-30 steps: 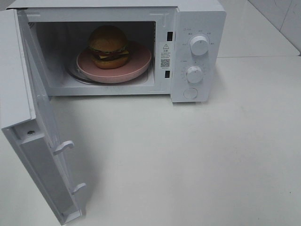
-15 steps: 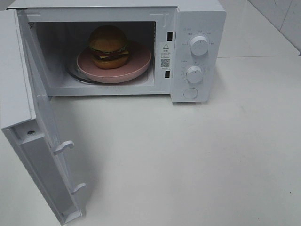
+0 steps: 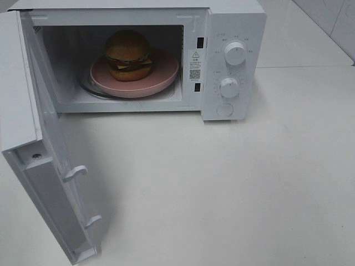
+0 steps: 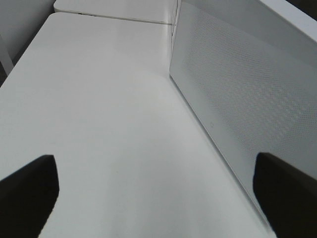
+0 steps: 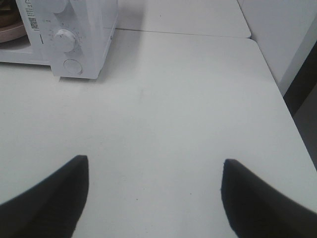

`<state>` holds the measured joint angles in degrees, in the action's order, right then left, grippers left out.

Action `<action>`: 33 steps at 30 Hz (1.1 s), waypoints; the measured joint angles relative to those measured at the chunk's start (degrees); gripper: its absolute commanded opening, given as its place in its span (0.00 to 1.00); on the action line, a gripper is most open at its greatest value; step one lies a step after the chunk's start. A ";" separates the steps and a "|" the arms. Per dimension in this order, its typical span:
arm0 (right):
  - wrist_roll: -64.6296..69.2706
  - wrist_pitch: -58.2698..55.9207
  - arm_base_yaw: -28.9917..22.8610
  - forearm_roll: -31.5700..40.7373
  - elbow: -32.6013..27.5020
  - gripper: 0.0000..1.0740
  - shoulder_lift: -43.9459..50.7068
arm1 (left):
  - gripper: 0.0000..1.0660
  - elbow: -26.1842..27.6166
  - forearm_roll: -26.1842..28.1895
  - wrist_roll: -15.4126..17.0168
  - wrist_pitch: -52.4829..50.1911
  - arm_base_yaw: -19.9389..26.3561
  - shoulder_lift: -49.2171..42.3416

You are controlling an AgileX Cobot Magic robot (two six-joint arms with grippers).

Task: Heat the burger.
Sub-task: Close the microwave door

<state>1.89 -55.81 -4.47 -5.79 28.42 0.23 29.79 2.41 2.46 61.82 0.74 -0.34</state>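
Note:
The burger (image 3: 128, 54), with a golden-brown bun, sits on a round pink plate (image 3: 161, 77) inside the white microwave (image 3: 233, 22). The microwave door (image 3: 39, 166) stands swung wide open toward the front left. Neither arm shows in the exterior view. In the left wrist view my left gripper (image 4: 156, 198) is open and empty over the white table, beside the door's perforated outer face (image 4: 237, 99). My right gripper (image 5: 153, 196) is open and empty above the table, off to the right of the microwave's control panel (image 5: 69, 44).
Two knobs (image 3: 235, 54) (image 3: 228, 87) and a round button (image 3: 224, 110) sit on the microwave's right panel. The white table (image 3: 222, 188) spreads in front. Its right edge (image 5: 277, 94) shows in the right wrist view.

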 measured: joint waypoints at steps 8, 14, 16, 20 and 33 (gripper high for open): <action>0.00 0.00 0.00 0.00 0.00 0.66 0.00 | 0.94 0.00 0.00 0.00 0.00 0.00 0.00; 0.00 0.00 0.00 0.00 0.00 0.66 0.00 | 0.94 0.00 0.00 0.00 0.00 0.00 0.00; 0.00 0.00 0.00 0.00 0.00 0.66 0.00 | 0.94 0.00 0.00 0.00 0.00 0.00 0.00; 0.00 0.00 0.00 0.00 0.00 0.66 0.00 | 0.94 0.00 0.00 0.00 0.00 0.00 0.00; 0.00 0.00 0.00 0.00 0.00 0.66 0.00 | 0.94 0.00 0.00 0.00 0.00 0.00 0.00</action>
<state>1.89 -55.81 -4.47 -5.79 28.42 0.23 29.79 2.41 2.46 61.82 0.74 -0.34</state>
